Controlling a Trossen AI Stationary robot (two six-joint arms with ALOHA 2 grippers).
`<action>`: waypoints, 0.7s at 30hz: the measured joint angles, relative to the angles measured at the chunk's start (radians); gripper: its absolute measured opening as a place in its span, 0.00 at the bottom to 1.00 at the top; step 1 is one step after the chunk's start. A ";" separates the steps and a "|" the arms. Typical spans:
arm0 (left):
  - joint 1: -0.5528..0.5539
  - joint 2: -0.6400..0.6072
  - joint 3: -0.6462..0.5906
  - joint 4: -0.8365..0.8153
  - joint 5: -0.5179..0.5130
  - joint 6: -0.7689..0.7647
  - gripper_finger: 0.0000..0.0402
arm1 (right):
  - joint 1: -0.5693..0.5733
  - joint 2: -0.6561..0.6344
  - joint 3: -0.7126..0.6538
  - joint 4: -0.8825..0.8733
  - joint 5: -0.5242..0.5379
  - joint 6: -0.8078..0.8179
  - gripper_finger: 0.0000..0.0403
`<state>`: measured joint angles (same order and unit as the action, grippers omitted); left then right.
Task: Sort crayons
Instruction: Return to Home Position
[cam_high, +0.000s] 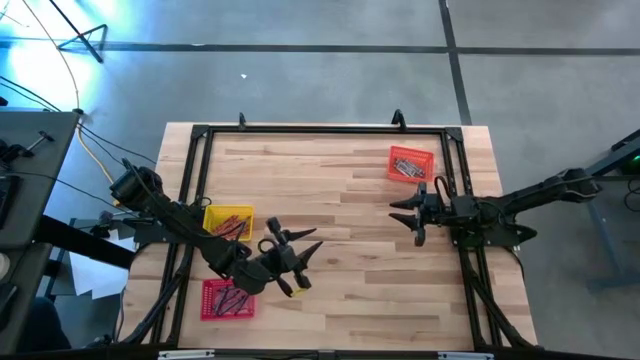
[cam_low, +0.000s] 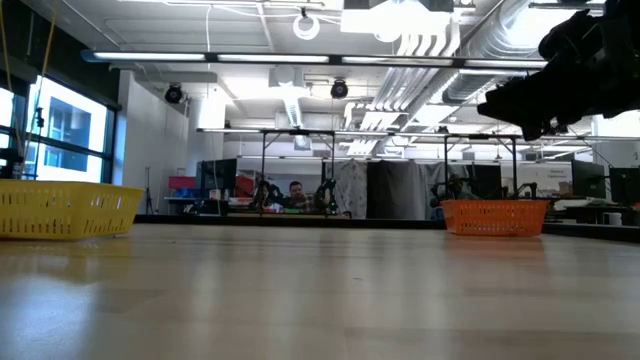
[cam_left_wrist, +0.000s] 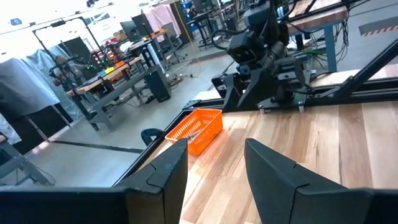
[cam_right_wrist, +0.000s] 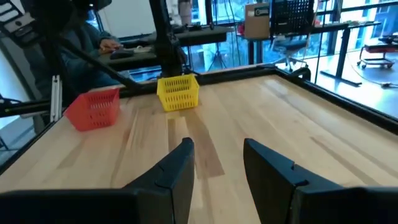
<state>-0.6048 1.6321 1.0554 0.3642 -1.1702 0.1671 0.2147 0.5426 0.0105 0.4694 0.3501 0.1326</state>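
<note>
Just behind your left gripper's (cam_high: 303, 262) jaws, crayons (cam_high: 233, 222) are lying in the yellow bin (cam_high: 212, 212) and the red bin (cam_high: 207, 290), one on either side of the arm. Those jaws are hanging spread open. Your right gripper (cam_high: 403, 214) is hovering with jaws parted too; more crayons are resting in the orange bin (cam_high: 432, 157), off to its side.

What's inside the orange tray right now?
From above, the orange tray holds a loose pile of grey crayons. Their count, and anything beneath them, cannot be told; the low view shows only its mesh wall.
</note>
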 joint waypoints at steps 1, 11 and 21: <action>0.000 0.000 0.000 0.000 0.000 0.000 0.36 | 0.003 0.000 0.000 -0.001 0.002 0.001 0.33; -0.001 0.000 0.000 -0.001 0.008 0.001 0.36 | 0.004 0.000 0.000 -0.099 0.002 0.043 0.33; 0.010 0.000 0.000 -0.008 0.008 -0.043 0.36 | 0.003 -0.077 0.000 -0.232 -0.004 0.043 0.33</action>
<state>-0.5948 1.6321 1.0554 0.3561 -1.1619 0.1243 0.2176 0.4657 0.0101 0.2376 0.3466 0.1753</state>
